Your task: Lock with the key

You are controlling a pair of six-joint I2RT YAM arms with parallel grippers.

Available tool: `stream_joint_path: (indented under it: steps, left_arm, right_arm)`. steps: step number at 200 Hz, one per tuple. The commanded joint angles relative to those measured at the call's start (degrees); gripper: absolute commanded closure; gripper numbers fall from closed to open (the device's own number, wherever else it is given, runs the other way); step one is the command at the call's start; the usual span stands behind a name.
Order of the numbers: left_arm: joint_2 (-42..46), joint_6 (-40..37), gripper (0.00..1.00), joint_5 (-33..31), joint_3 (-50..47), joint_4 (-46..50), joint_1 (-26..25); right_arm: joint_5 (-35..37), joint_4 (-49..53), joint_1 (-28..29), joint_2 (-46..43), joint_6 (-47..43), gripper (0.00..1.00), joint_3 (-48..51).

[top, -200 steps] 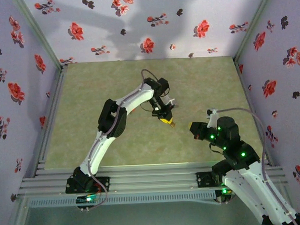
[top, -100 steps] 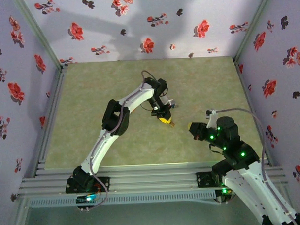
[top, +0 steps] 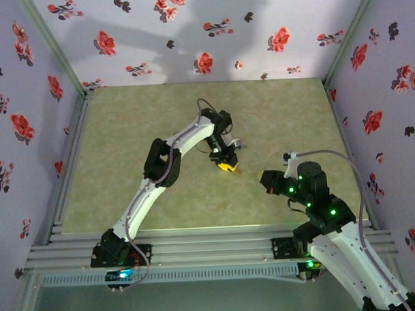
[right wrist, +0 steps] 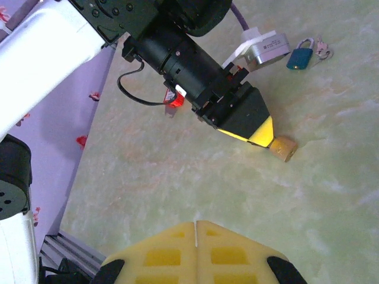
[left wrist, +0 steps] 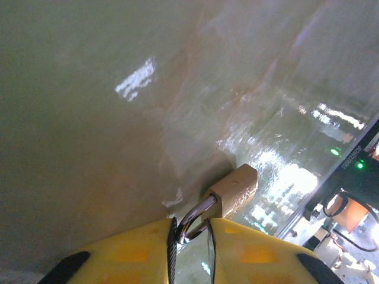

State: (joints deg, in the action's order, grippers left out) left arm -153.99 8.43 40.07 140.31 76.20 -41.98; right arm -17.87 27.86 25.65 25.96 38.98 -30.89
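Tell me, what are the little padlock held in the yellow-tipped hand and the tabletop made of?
The padlock body looks like brass, a dull golden colour. Its shackle seems to be polished steel, silvery and mirror-bright. The table has a glossy greenish marbled surface, perhaps laminate or vinyl, judging by the sharp light reflections.

Robot lab test cell: a boxed-in bench.
2 robot arms (top: 137, 199) are bolted to aluminium rails (top: 210, 245) at the edge of a green-matted table (top: 112, 145), which is closed in on 3 sides by walls (top: 27, 80) papered w/ red flowers; cables (top: 330, 151) & green status LEDs (top: 330, 212) are seen.
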Motion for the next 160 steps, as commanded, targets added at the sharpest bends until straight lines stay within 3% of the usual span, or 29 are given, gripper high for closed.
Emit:
stream_joint_path:
  steps: [1,124,160]
  left_arm:
    - [-1.7,0.5,0.75,-1.3,2.5,1.4,0.3]
    - [-1.3,6.6,0.71,-1.2,8.7,-2.2,1.5]
    - [6.7,7.5,0.55,-2.7,8.5,-3.5,3.0]
  right_arm:
    - [-1.2,-2.2,-0.4,0.2,0.8,1.00,0.8]
    - [-0.5,-3.6,-0.4,1.2,1.5,1.00,3.2]
    - [0.8,-2.9,-0.4,2.2,0.6,1.00,3.3]
